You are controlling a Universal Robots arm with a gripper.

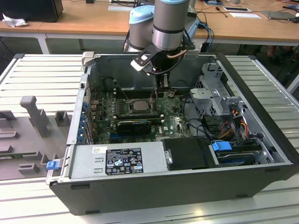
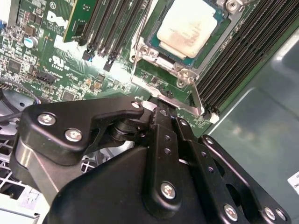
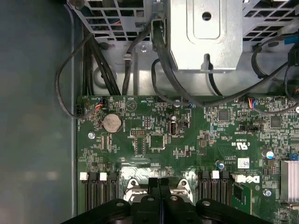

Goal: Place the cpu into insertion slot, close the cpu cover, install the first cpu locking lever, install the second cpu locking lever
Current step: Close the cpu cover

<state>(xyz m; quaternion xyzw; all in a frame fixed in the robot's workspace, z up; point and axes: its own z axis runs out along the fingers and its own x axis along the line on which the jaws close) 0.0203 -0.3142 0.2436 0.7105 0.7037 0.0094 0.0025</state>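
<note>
The gripper (image 1: pixel 157 95), fingers together, is being held at two o'clock from the cpu (image 1: pixel 139 105) in the exterior view, by a locking lever (image 2: pixel 197 98), likely for pushing it.

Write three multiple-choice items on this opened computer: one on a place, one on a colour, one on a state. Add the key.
1. Where is the small flat beige-silver square cpu?
A. In the square black-and-silver insertion slot on the green circuit board
B. On the wooden desk
C. On the grey slatted table

2. What colour is the small plastic clip at the case corner on the exterior view's left?
A. Red
B. Blue
C. Yellow

3. In what state is the dark grey metal computer case?
A. Closed by a side panel
B. Open, with its inside showing
C. Wrapped in foil

Key:
1. A, the cpu lies within the slot's rim.
2. B, the clip is plainly blue.
3. B, the board shows inside the case.
</note>
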